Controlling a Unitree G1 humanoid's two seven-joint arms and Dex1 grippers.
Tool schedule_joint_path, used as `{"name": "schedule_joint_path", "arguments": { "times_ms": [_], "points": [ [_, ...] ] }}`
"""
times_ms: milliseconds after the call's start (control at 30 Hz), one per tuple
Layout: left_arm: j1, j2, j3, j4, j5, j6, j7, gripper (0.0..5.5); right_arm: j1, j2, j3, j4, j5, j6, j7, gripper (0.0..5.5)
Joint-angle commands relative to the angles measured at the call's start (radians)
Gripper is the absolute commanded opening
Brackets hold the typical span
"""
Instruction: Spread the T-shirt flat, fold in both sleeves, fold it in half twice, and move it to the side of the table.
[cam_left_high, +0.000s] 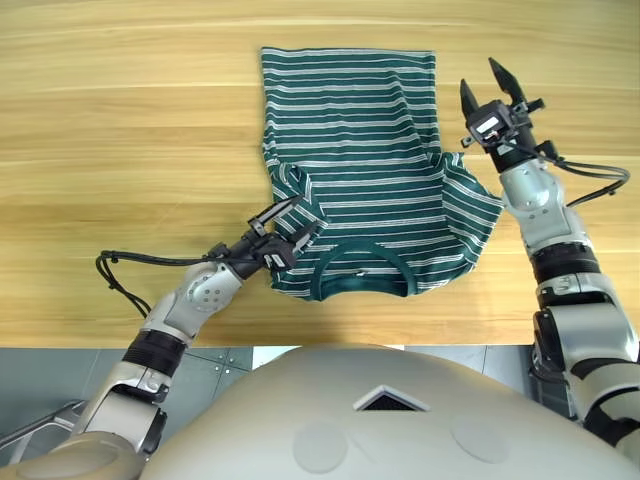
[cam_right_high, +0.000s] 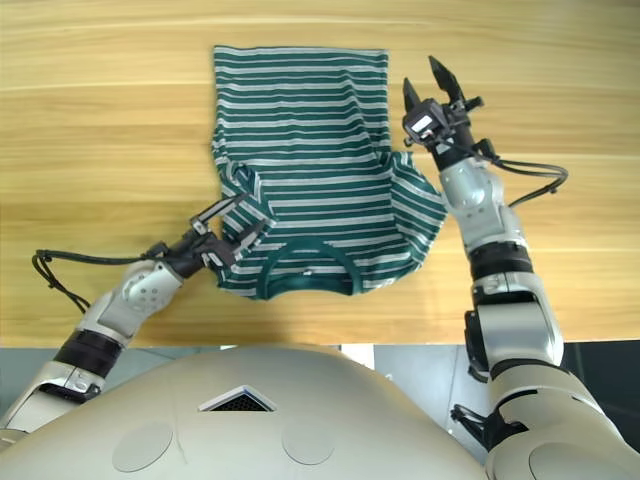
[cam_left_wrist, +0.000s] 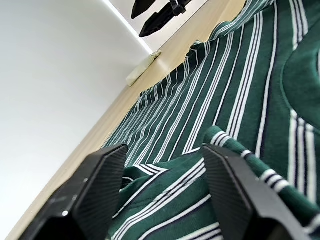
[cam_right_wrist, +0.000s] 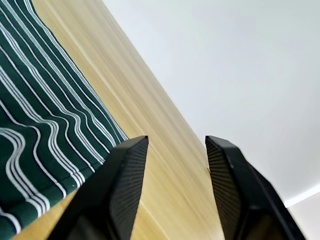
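Both pincers gape: left pincer (cam_left_high: 308, 214) over the T-shirt (cam_left_high: 350, 120) at lower left, right pincer (cam_left_high: 478, 74) at upper right. Clamping the loose right sleeve (cam_left_high: 472, 212) at its hem and folding it inward seems best.

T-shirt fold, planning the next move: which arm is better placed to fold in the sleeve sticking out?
Likely the right: the right gripper, jaws open, is on the side of the T-shirt where the sleeve sticks out; the left gripper sits at the opposite, folded-in sleeve.
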Motion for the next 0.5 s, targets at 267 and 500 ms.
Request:
{"name": "schedule_joint_path", "arguments": {
  "times_ms": [267,500],
  "points": [
    [0.038,0.079,0.037,0.011,0.062,0.078,-0.015,4.25,0.744,-0.315,-0.331,-0.61,0.081,0.017,0.264,2.13],
    [0.075,0.046,0.055,-0.203,-0.063,0.021,-0.057,4.57,0.92,-0.295,-0.272,-0.693,-0.214,0.165,0.297,2.13]
  ]
}}
